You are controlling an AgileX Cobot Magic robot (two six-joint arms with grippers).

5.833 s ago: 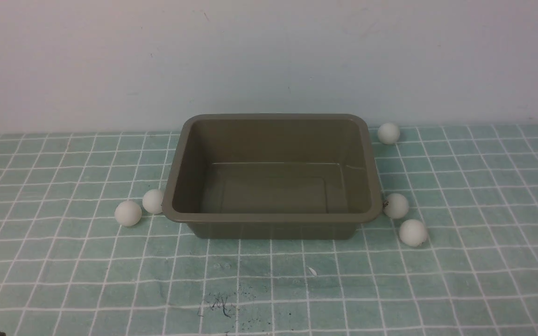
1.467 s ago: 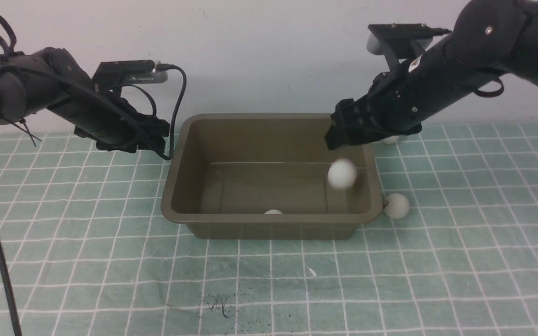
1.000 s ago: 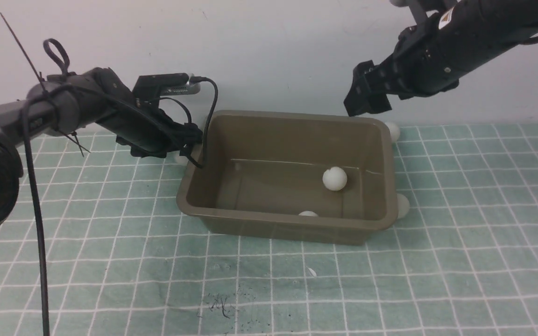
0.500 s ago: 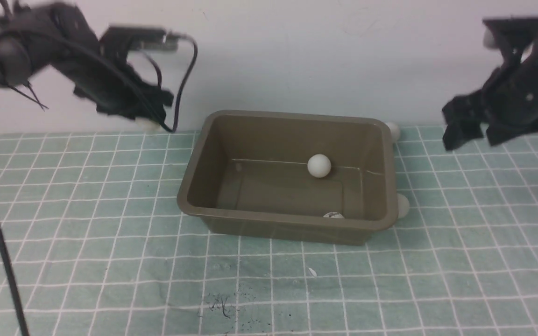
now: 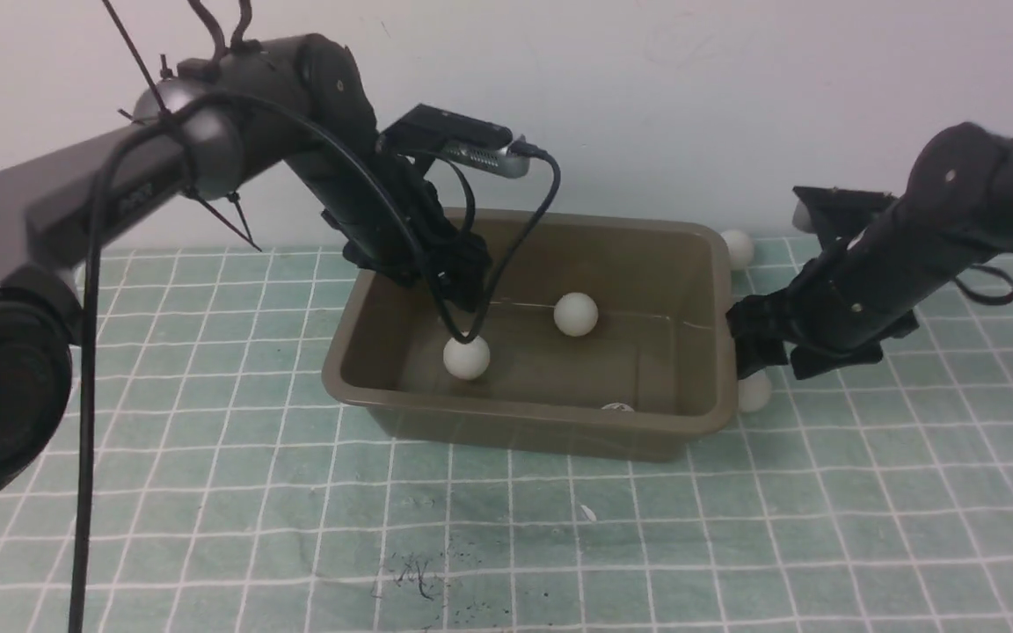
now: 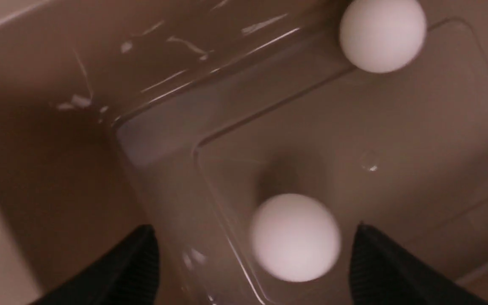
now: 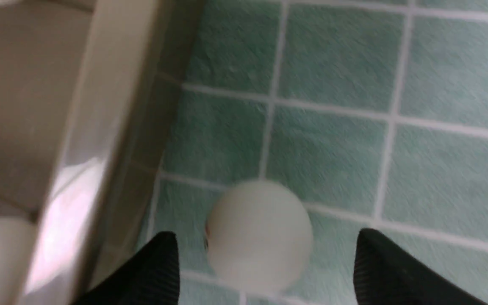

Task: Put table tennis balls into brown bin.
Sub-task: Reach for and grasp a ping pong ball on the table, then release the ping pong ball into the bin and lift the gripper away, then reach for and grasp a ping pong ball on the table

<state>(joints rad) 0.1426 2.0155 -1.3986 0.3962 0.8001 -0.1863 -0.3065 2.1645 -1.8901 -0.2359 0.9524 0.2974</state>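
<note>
The brown bin (image 5: 524,413) stands mid-table. Three table tennis balls show inside it: one (image 5: 467,358) under my left gripper, one (image 5: 576,314) by the far wall, one (image 5: 617,407) half hidden behind the near rim. My left gripper (image 5: 462,294) hangs open over the bin's left part. In the left wrist view its ball (image 6: 295,237) lies free between the fingers, with another ball (image 6: 382,34) farther off. My right gripper (image 5: 766,347) is open just above a ball (image 5: 754,391) beside the bin's right wall; that ball (image 7: 260,235) sits untouched between the fingers. Another ball (image 5: 738,249) lies at the far right corner.
A green checked cloth (image 5: 207,492) covers the table and a pale wall stands close behind the bin. The left wrist camera's black cable (image 5: 506,264) loops down into the bin. The bin's right wall (image 7: 112,106) is close beside my right gripper's finger.
My left arm swung from left of the bin to over it and its ball now lies loose inside. My right arm dropped to the ball beside the bin's right wall.
</note>
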